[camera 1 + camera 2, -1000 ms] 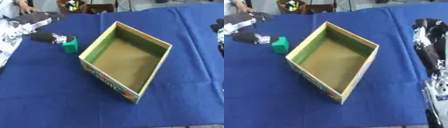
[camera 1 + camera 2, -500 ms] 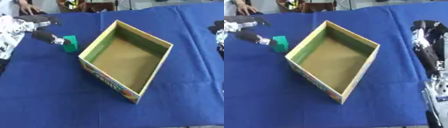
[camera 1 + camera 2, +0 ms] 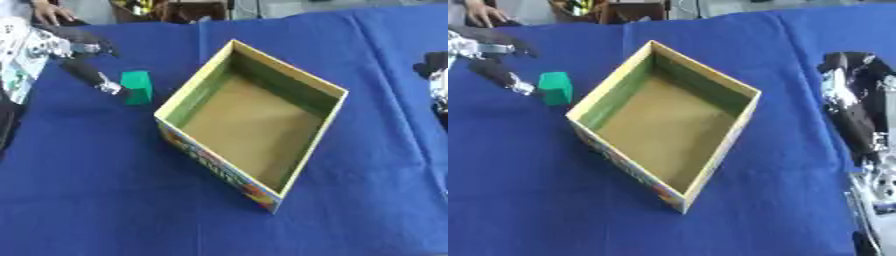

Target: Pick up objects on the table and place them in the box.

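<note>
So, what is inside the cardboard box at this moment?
The box shows only its bare brown floor and green inner walls; no object lies in it. The near-left wall hides a thin strip of floor. The green block is outside, on the blue cloth.

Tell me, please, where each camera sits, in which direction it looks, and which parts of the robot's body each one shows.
Left eye view: in the head, looking down at the blue table; the left hand reaches beside the green block, and a bit of the right arm shows at the right edge.
Right eye view: same head, slightly to the right; more of the right hand shows.
Both share the open box, block and left hand.
</note>
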